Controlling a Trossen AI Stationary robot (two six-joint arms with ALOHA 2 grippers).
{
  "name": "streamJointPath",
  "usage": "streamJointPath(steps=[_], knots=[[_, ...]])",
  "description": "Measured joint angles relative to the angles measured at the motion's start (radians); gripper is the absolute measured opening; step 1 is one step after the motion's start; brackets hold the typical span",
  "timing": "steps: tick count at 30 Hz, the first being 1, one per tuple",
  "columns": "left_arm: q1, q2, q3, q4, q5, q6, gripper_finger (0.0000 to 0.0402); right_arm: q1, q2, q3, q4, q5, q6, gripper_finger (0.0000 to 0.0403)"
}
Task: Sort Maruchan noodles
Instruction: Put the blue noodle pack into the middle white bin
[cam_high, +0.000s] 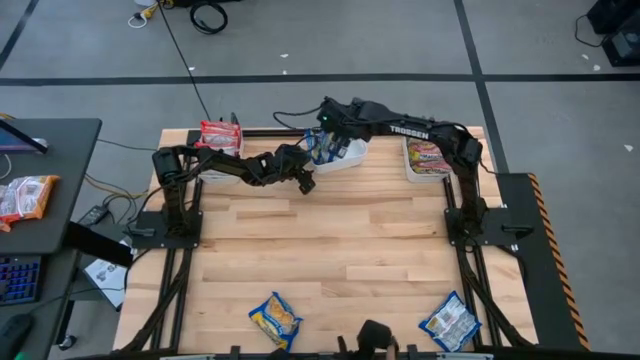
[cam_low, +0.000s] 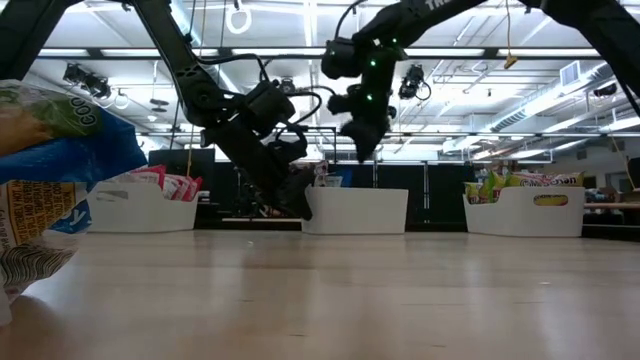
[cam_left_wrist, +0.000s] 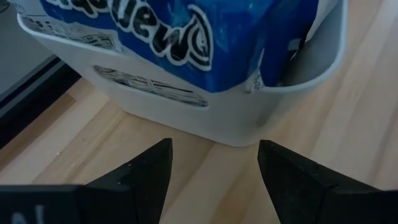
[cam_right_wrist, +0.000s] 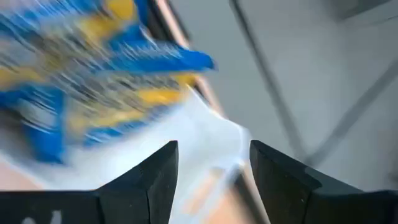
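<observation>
both grippers, fingers spread and empty, crowd the middle bin (cam_high: 345, 155) at top centre: left gripper (cam_high: 306, 183), right gripper (cam_high: 325, 128); two noodle packets (cam_high: 275, 320) lie at the table's (cam_high: 340, 240) bottom edge

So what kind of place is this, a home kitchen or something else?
Probably a robotics lab or workshop, not a kitchen: a wooden table carries two mounted arms and white bins, the floor is taped, and strip lights hang over a large open room.
</observation>
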Motion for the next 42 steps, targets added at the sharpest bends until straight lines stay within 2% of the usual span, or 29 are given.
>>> streamJointPath(steps=[2,5,7,11,14,19,25,29,34,42], knots=[[0.000,0.000,0.000,-0.001,0.000,0.005,0.0243,0.000,0.000,-0.021,-0.010,0.063,-0.084,0.0204],[0.000,0.000,0.000,-0.002,0.000,0.023,0.0243,-0.007,0.008,-0.055,-0.012,0.050,-0.125,0.0204],[0.000,0.000,0.000,-0.003,0.000,0.026,0.0243,-0.011,0.009,-0.089,-0.004,-0.020,-0.116,0.0204],[0.000,0.000,0.000,0.007,0.000,0.026,0.0243,-0.009,0.011,-0.139,0.077,-0.243,-0.056,0.0204],[0.000,0.000,0.000,0.016,0.000,0.026,0.0243,0.009,0.011,-0.140,0.130,-0.332,-0.014,0.0203],[0.000,-0.015,-0.002,0.005,0.000,0.029,0.0243,0.033,-0.017,-0.140,0.186,-0.346,-0.002,0.0203],[0.000,-0.046,-0.002,-0.019,0.000,0.038,0.0243,0.080,-0.121,-0.140,0.154,-0.346,0.022,0.0203],[-0.002,-0.079,-0.002,-0.046,0.000,0.038,0.0243,0.189,-0.227,-0.140,0.083,-0.346,0.033,0.0203],[-0.013,-0.129,-0.002,-0.105,0.000,0.026,0.0243,0.410,-0.320,-0.140,0.002,-0.348,0.100,0.0199],[-0.104,-0.156,-0.001,-0.249,0.000,-0.053,0.0243,0.770,-0.298,-0.139,-0.053,-0.348,0.391,0.0197]])
